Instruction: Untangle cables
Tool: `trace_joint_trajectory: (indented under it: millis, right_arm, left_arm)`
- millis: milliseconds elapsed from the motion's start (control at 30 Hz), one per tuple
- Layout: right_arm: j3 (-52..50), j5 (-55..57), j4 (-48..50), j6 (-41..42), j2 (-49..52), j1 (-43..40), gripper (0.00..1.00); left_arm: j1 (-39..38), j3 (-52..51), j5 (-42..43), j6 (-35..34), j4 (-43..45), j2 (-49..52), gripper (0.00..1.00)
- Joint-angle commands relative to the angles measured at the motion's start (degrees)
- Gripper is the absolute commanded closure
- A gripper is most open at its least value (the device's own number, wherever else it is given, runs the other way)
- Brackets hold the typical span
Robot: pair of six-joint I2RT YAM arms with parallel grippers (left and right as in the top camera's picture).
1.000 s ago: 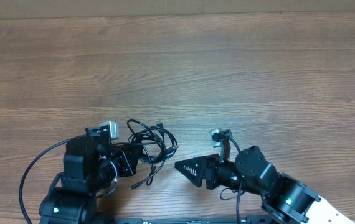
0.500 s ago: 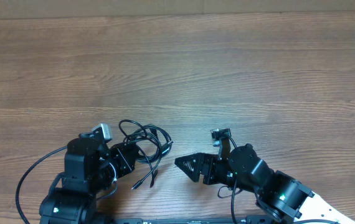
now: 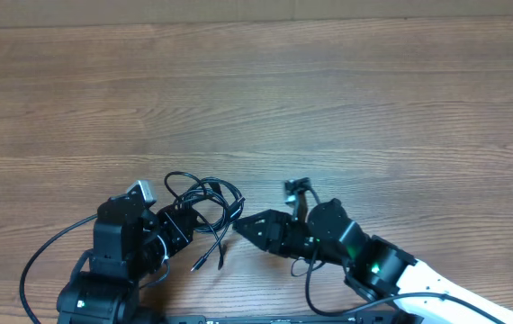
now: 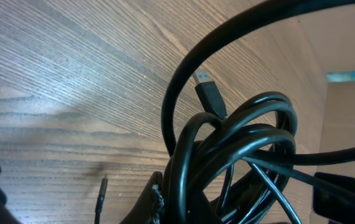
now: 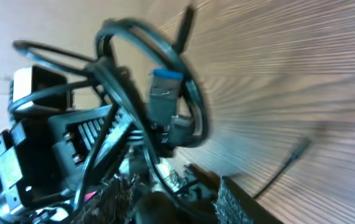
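While the cables (image 3: 204,202) are held up as one knotted bundle above the wooden table (image 3: 328,108), between the two arms, you are working the opening step: one arm anchoring, the other reaching in for a strand. Left gripper (image 3: 183,223): clamped tight on the left side of the bundle, with several loops crowding right up against its wrist camera. Right gripper (image 3: 238,227): arriving at the bundle's right edge with its fingers (image 5: 233,199) standing apart; a dark strand may be passing between them, though the wrist view is too cluttered to say. Nothing is looking separated yet, so the task is barely beginning. Next move, as a judgement: you are needing to close the right jaws on a single outer loop, not the whole mass, and then draw it rightward away from the anchored side. Bundle orientation: the long axis is running roughly left to right above the table, tilting slightly. Blue-tipped plug (image 4: 207,93): sticking up out of the coils. Two loose tails (image 3: 208,259): trailing from the bundle's underside and pointing back toward the robot.
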Motion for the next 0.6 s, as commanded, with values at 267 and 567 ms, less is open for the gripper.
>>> trace_joint_trajectory:
  millis: [267,567]
  right_arm:
    - [0.2,7.6,8.8,1.2,7.7,1.9,0.75]
    - [0.2,11.5,8.8,-1.2,8.5,1.9,0.96]
  left_arm:
    - [0.2,0.8,5.7,-1.2,-0.7,-0.2,0.96]
    - [0.2,0.8,10.6,2.8,-1.6,-0.2,0.96]
